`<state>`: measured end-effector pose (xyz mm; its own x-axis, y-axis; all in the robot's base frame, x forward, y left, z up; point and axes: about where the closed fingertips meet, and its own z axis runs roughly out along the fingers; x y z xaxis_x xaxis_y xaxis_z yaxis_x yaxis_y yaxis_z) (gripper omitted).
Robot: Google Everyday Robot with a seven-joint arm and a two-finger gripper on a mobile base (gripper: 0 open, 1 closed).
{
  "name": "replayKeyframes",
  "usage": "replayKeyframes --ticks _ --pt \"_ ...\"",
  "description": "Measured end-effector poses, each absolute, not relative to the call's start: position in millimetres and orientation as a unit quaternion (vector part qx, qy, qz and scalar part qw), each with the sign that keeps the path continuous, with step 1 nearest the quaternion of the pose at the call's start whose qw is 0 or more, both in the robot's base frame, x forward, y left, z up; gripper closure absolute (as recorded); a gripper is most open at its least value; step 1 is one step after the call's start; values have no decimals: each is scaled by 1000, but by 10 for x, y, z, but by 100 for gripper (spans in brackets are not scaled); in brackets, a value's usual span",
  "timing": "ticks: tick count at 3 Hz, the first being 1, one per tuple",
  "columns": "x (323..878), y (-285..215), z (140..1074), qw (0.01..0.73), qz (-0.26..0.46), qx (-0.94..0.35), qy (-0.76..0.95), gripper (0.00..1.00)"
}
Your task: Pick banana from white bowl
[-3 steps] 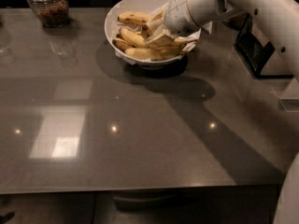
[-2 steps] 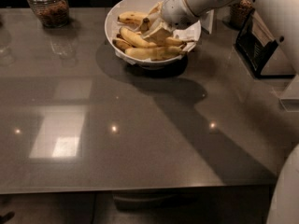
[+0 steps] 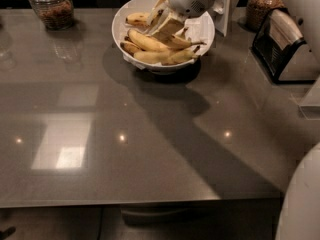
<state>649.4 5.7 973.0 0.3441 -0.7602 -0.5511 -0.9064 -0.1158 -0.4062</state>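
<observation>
The white bowl (image 3: 125, 14) stands at the back middle of the grey counter and holds several yellow, brown-spotted bananas. One long banana (image 3: 147, 41) lies across the middle, another (image 3: 167, 58) along the front rim, and a short one (image 3: 136, 19) at the back left. My gripper (image 3: 165, 20), on a white arm coming in from the upper right, hovers above the bowl's rim over the middle bananas. It hides part of the bowl's back.
A glass jar with dark contents (image 3: 50, 6) stands at the back left and another jar (image 3: 262, 6) at the back right. A black appliance (image 3: 280, 46) sits to the right of the bowl. A white card (image 3: 223, 11) stands behind the bowl's right rim.
The gripper has shifted a little back and up over the bowl, and the arm has swung toward the top of the view. The bananas look unmoved.
</observation>
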Motion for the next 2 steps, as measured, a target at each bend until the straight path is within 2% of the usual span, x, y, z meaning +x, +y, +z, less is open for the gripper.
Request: replayKeyframes --ticks 2 --pt "6119 -36 9944 336 131 -740 568 100"
